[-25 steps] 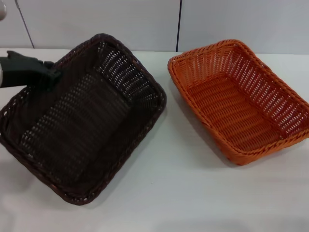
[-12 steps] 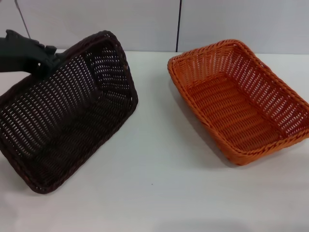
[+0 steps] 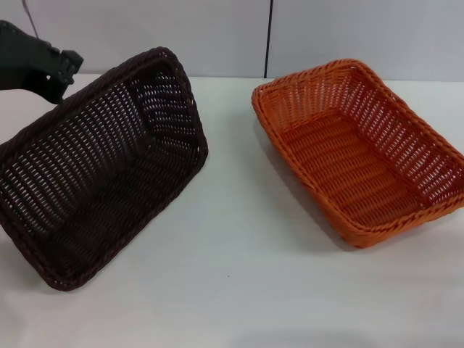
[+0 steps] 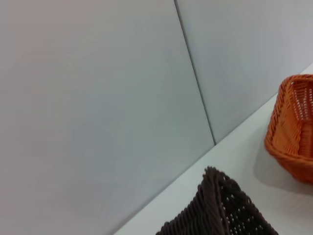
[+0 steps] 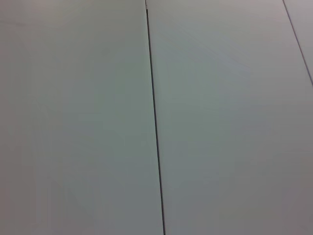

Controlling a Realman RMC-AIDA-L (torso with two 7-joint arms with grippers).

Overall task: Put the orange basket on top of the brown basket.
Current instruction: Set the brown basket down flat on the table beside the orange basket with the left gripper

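left gripper (image 3: 61, 76) sits up at the far left of the head view, right at the rim of the brown basket (image 3: 101, 170). honestly can't tell if its fingers are pinching the rim or just sitting next to it, since only the dark body of the thing shows and the contact spot blends into the weave. the left wrist view only catches a corner of the braided rim, so no help there.

brown basket is sitting flat and upright on the left of the white table, with its open side facing up. moving right, there's a bare stretch of table, then the orange basket (image 3: 359, 152) sitting flat and upright on the right side, well apart from the brown one and untouched.

right gripper isn't anywhere in sight, its wrist cam just stares at the wall panels (image 5: 156, 117).

so my read: stacking hasn't started. looks like the brown one is being handled first. next move probably needs the orange one gripped by its rim, lifted over and lowered in squarely.
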